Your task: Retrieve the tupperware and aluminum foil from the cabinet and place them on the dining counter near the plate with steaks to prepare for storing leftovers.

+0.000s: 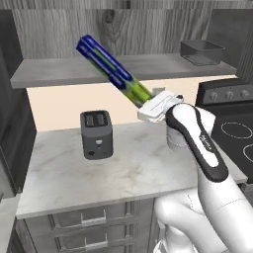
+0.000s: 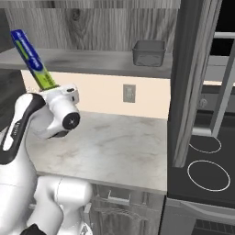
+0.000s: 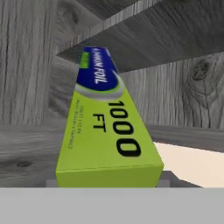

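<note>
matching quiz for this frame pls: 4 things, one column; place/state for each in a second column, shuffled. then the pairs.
Things:
1. aluminum foil
2. tupperware
3. toaster
4. hand

Places/states:
A. on the white marbled worktop, below the shelf
B. on the cabinet shelf, at its right end
C. held by its lime-green end, tilted up in the air in front of the shelf
D. closed on the lime-green end of the carton

Pairs: 1-C, 2-B, 3-A, 4-D
</note>
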